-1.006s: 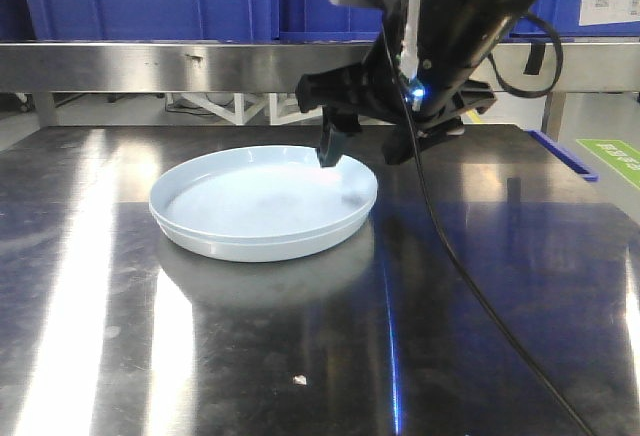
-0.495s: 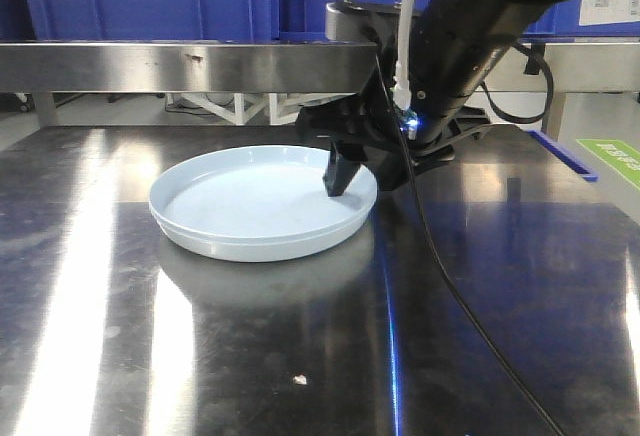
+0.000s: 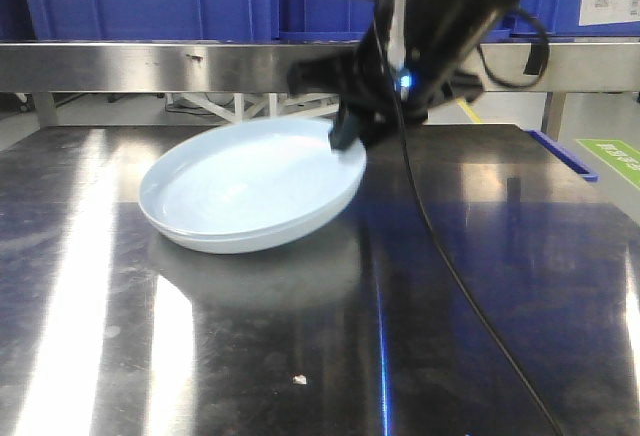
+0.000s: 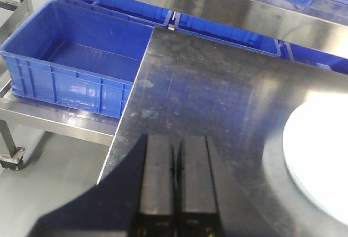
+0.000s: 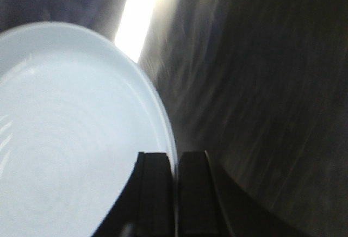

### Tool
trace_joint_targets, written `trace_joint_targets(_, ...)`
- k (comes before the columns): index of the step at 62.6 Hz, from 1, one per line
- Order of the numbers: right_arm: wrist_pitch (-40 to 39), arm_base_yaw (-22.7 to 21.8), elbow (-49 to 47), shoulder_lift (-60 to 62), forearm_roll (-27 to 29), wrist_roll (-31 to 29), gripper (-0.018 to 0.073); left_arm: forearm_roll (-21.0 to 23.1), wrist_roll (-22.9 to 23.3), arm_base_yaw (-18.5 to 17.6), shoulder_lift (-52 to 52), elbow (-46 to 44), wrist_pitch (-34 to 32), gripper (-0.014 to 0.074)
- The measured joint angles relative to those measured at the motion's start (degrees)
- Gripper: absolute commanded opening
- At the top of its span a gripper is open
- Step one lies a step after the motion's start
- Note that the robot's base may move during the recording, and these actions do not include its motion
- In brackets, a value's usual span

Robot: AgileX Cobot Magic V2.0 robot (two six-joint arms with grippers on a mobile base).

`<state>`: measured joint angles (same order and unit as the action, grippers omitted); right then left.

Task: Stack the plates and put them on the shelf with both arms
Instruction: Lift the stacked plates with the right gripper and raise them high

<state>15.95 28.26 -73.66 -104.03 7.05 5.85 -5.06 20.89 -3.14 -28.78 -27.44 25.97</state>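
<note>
Exterior front-facing view puts the plates [image 3: 250,191] left of centre on the steel table [image 3: 520,296]. They sit nested one in the other and tilted, far right rim up, near left rim low on the steel. Your right gripper [image 3: 350,136] pinches that raised rim. The right wrist view shows the rim running up between its two fingers, with the plate's face filling the left of the frame.

Your left gripper [image 4: 175,139] is pressed together on nothing, low in its own view near the table's edge. The plates show only at the right border of that view, well apart from it.

Round plates have no long axis, so the line that matters runs from the pinched rim across to the low rim. I judge the low rim is where the left arm must spread and take hold.

Bare steel lies open between the left gripper and the plates. Mind the table edge and the blue crate [image 4: 70,68] at upper left. The shelf rail [image 3: 150,64] crosses behind the plates, and a cable [image 3: 450,276] trails lower right.
</note>
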Motion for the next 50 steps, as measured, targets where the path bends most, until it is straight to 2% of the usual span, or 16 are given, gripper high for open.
trace_joint_targets(29, 2.2, -0.5, -1.6, 14.7, -0.6, -0.2, 0.0055, 0.0, 0.0, 0.0, 0.0, 0.0, 0.0, 0.0101)
trace_joint_targets(50, 2.8, -7.2, 7.6, 25.5, -0.8, -0.2, 0.0055, 0.0, 0.0, 0.0, 0.0, 0.0, 0.0, 0.0101)
